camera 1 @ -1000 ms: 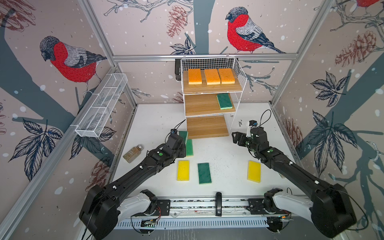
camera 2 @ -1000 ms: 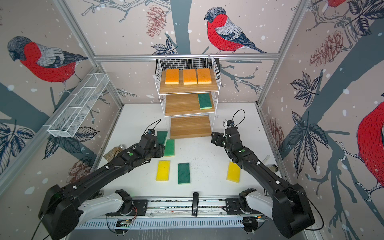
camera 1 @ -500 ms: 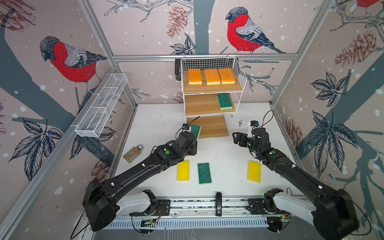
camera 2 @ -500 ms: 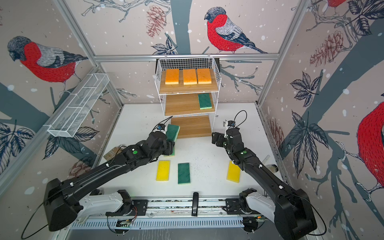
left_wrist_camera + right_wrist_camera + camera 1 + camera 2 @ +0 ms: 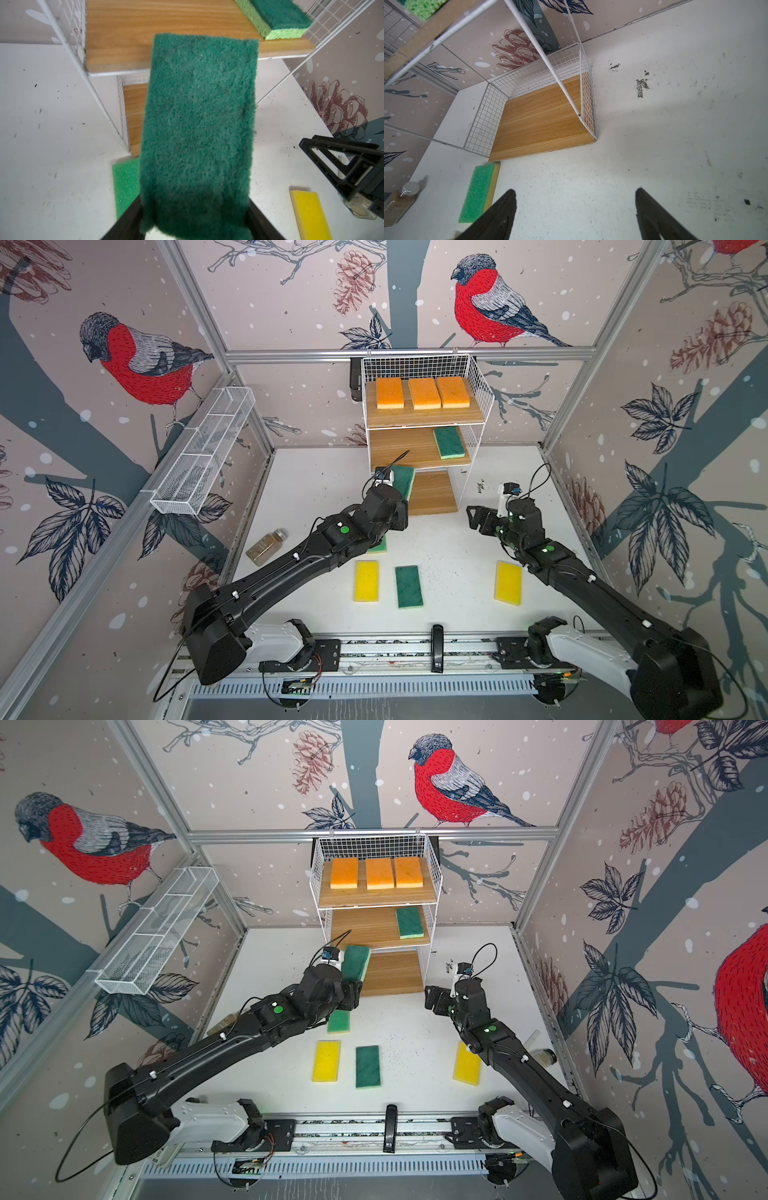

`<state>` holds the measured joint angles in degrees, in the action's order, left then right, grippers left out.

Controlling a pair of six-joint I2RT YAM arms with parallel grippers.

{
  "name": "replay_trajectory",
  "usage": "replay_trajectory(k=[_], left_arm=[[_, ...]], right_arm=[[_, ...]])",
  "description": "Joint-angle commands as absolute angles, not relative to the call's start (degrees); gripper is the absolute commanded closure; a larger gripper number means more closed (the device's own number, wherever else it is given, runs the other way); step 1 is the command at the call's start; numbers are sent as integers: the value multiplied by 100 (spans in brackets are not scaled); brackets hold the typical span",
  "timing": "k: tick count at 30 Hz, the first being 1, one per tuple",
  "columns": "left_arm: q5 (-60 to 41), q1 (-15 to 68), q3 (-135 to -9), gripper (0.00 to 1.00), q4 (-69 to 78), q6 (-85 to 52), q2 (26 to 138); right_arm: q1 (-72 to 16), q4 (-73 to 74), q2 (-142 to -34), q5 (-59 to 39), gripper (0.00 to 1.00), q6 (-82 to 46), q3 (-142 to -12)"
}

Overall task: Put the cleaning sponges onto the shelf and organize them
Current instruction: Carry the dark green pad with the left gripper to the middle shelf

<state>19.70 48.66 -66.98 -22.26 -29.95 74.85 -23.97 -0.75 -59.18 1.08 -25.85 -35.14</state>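
- Sponge point(image 5: 405, 485), green, is clenched in the left jaws, raised before the shelf's point(image 5: 419, 416) middle board.
- Right jaws gape released, empty, above the desk point(image 5: 449, 564).

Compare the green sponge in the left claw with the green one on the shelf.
The held sponge is in the air, clamped by the left gripper; the shelved sponge lies flat, untouched, on the middle board. The held sponge sits left of the shelved sponge. Both show dark scouring faces up.
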Motion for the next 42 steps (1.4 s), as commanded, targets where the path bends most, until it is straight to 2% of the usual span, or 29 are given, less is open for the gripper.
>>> replay_trajectory(k=[1, 42], left_arm=[[2073, 4893, -6907, 37, -1939, -2879, 7622], [3435, 4930, -8808, 36, -794, -2656, 9828]], right_arm=[[-2390, -44, -5875, 88, 11, -2618, -3507], [-2395, -29, -5669, -170, 10, -2517, -3437]])
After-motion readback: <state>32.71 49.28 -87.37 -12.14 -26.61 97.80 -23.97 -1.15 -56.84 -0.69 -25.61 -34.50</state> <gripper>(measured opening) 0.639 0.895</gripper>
